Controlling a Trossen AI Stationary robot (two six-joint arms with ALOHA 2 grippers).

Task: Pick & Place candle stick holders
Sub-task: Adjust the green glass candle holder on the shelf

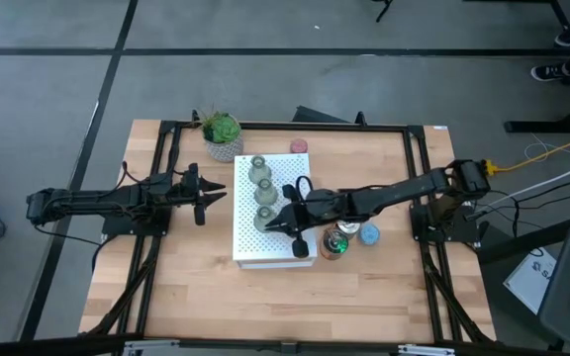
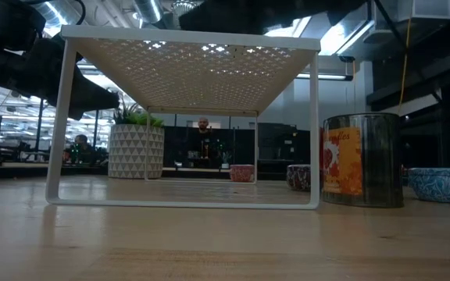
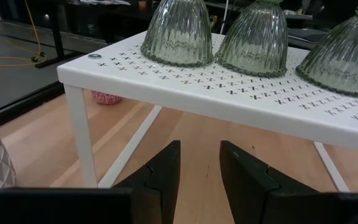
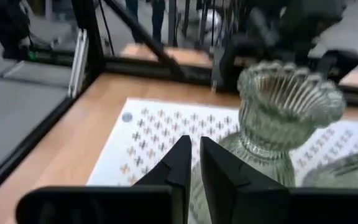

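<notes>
Three olive-green glass candle stick holders stand in a row atop the white perforated stand at mid-table. The right gripper hovers over the stand beside the nearest green holder, its fingers pressed nearly together and holding nothing. A can and two speckled bowls sit on the table just right of the stand. The left gripper waits left of the stand, fingers slightly parted.
</notes>
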